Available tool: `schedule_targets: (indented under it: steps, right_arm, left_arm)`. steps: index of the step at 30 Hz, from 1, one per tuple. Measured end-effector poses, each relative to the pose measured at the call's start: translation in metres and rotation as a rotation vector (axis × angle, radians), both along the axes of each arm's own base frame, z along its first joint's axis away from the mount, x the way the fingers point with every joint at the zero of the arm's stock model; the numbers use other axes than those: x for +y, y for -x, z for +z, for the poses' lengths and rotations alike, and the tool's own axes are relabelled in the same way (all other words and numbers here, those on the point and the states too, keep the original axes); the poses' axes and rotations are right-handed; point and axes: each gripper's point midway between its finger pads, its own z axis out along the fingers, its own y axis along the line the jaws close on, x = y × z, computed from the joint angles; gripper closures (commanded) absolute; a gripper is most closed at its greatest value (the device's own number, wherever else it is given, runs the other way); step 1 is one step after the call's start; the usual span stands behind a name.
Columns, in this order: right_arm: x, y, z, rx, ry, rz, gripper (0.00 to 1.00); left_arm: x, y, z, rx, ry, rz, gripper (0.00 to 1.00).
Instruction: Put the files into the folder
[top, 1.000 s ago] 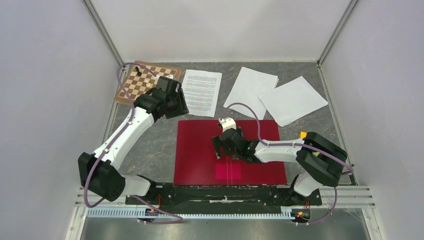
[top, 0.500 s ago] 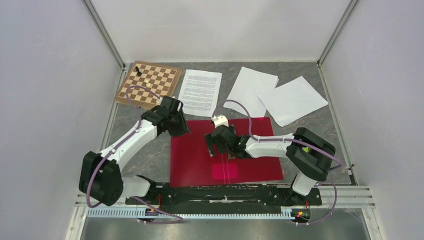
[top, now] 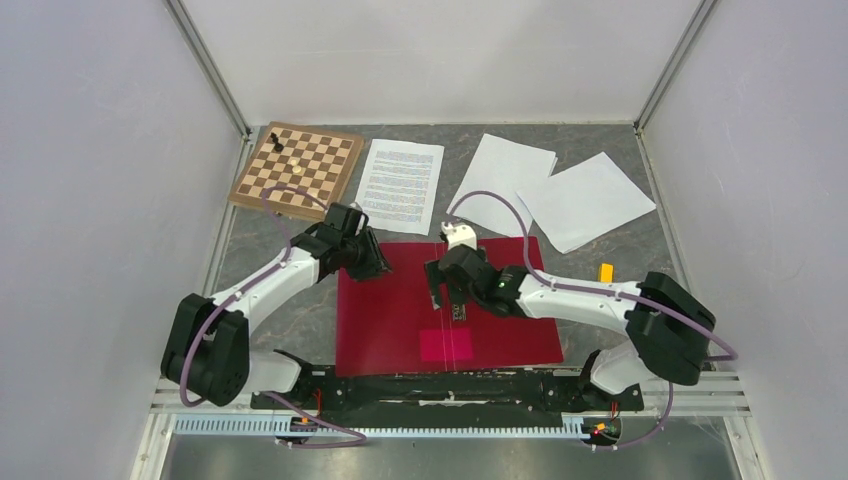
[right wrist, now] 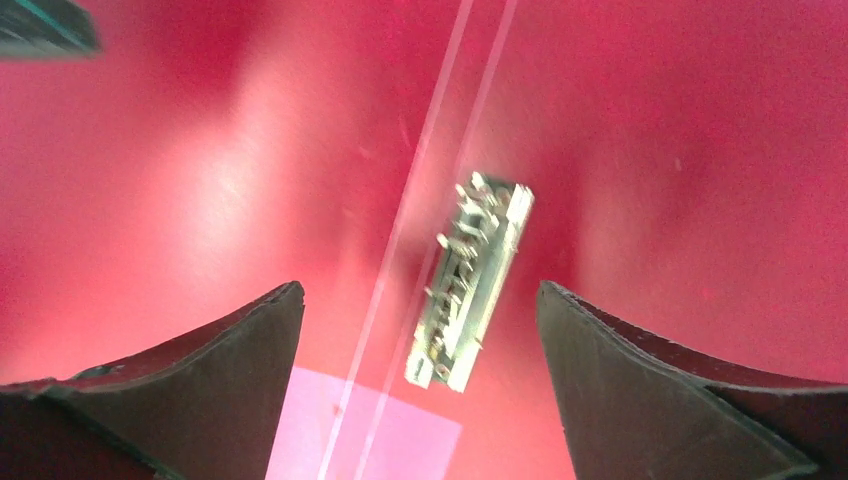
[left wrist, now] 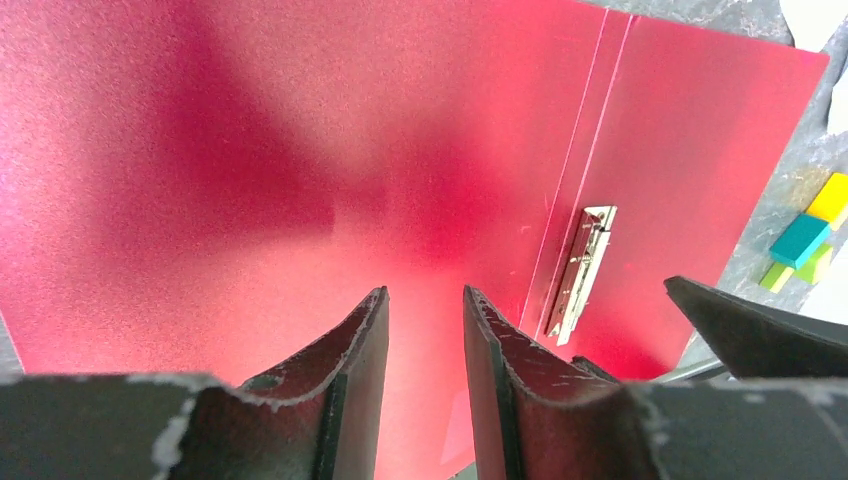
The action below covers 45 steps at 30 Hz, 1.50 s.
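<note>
**A:** Brown-and-white wooden chessboard [top: 300,168] in the far left corner of the grey marbled surface [top: 290,320]. What is nearest it?

**B:** The left end effector [top: 372,266], above the far left corner of the flat red open folder [top: 390,320]. The wrist view shows its dark fingers [left wrist: 350,360] a narrow gap apart, with only the red cover showing between them.

**A:** And the papers?

**B:** A white sheet printed with black text [top: 402,185] lies by the far edge, just beside the chessboard and outside the folder.

**A:** The folder itself?

**B:** It lies open and flat at the middle of the near edge. A silver metal clip [right wrist: 470,280] sits beside the spine, with a pink square patch [top: 447,345] towards the near edge.

**A:** The right end effector [right wrist: 420,290]?

**B:** It hangs over that clip, fingers spread wide, holding nothing.

**A:** Further right?

**B:** A blank white sheet [top: 500,175] and a second blank white sheet [top: 590,200] overlap at a corner, towards the far right corner of the surface. Both are outside the folder. A small yellow object [top: 605,270] lies near the right edge.
</note>
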Motion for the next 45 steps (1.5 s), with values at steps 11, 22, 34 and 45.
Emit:
schedule_targets:
  steps: [11,22,34,45]
  right_arm:
    - [-0.044,0.037,-0.04,0.106,0.097,-0.009,0.36]
    - [-0.033,0.048,-0.043,0.101,0.118,0.05,0.61]
    - [-0.025,0.048,-0.041,0.094,0.098,0.083,0.69]
    - [-0.021,0.05,-0.04,0.096,0.083,0.09,0.79]
  left_arm:
    - [-0.015,0.04,-0.015,0.0,0.006,-0.04,0.6]
    - [-0.006,0.051,-0.032,-0.012,-0.092,0.028,0.62]
    - [0.013,0.051,-0.032,-0.026,-0.202,0.065,0.7]
    - [0.028,0.063,-0.043,-0.008,-0.286,0.11,0.83]
